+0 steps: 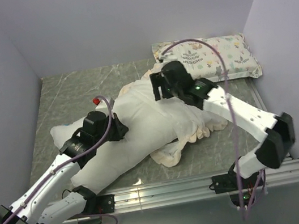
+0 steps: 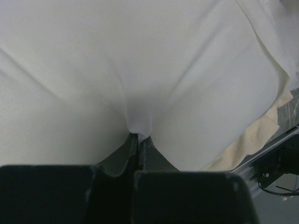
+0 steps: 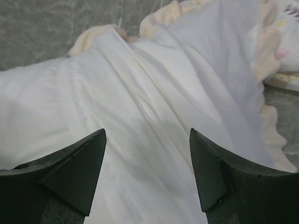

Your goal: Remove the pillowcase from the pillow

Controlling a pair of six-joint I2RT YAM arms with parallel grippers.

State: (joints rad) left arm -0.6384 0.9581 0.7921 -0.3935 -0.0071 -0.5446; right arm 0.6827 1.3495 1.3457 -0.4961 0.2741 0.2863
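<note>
Anchoring the pillow with the left gripper pinched shut on its white cloth, right gripper poised wide open and empty over the pillowcase, bunched inside-out on the pillow's far end, probably for a fresh hold.

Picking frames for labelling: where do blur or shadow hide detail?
Top external: even light, sharp, no glare. Left wrist: the left gripper is dark and soft, the white fabric flat and low-contrast. Right wrist: the right gripper shades the fabric beneath; folds readable.
</note>
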